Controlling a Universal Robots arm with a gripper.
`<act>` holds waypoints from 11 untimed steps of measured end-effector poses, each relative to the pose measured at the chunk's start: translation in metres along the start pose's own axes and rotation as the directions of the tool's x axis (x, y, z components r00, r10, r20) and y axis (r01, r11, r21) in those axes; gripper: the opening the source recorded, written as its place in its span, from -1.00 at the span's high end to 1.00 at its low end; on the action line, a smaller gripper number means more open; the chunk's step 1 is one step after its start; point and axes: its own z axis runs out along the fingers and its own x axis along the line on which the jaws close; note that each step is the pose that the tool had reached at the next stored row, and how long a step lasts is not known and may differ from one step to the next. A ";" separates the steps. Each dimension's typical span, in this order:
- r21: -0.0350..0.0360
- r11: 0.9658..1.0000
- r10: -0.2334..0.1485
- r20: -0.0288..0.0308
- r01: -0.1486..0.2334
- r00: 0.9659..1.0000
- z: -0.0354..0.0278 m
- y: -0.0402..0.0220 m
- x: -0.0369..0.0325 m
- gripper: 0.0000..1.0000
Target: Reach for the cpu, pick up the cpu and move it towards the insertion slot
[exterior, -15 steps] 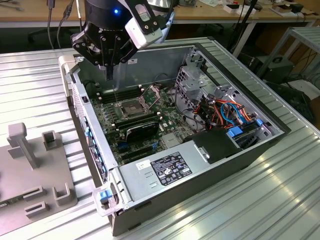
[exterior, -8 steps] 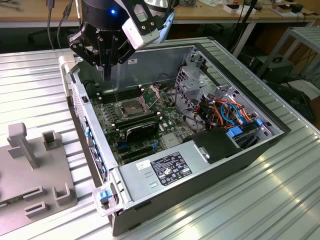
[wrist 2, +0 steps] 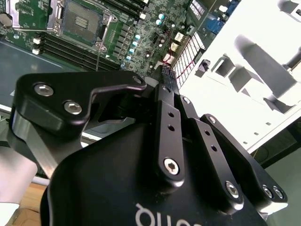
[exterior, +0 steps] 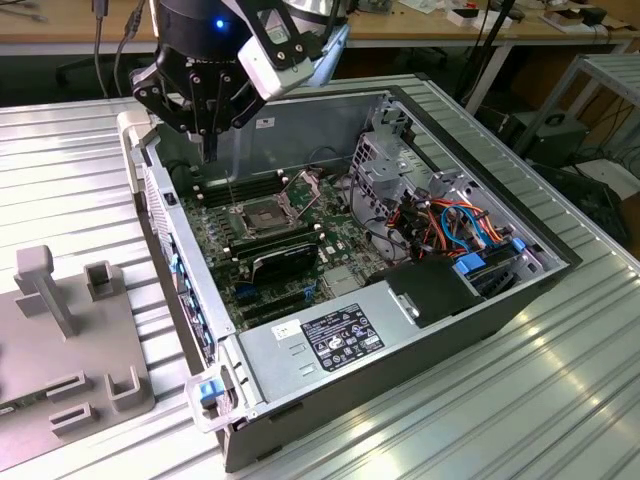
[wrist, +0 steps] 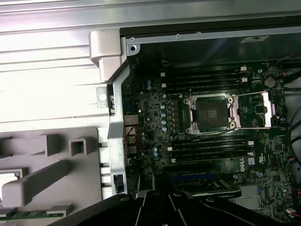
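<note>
We see the insertion slot [exterior: 262,215] as a square socket on the green motherboard inside the opened computer case. It lies flat, below the tool [exterior: 208,140] and a little towards the exterior view's right, apart from it. Its silver metal frame surrounds a dark, exposed centre, seen in both wrist views [wrist 2: 82,21] [wrist: 210,113]. The hinged silver plate is swung open to one side and a thin wire lever stands beside it. Long black memory slots run along two opposite sides. What may be the cpu [wrist: 8,181] is a pale flat piece in a framed recess of the grey fixture outside the case. It is cut by the picture's edge and well apart from the tool.
</note>
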 end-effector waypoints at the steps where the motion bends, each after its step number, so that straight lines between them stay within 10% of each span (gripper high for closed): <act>1: 0.000 1.000 0.000 0.000 0.000 1.000 0.0000 -0.0001 0.0009 0.79; 11: 0.000 1.000 0.000 -0.001 0.000 1.000 0.0003 -0.0006 0.0074 0.79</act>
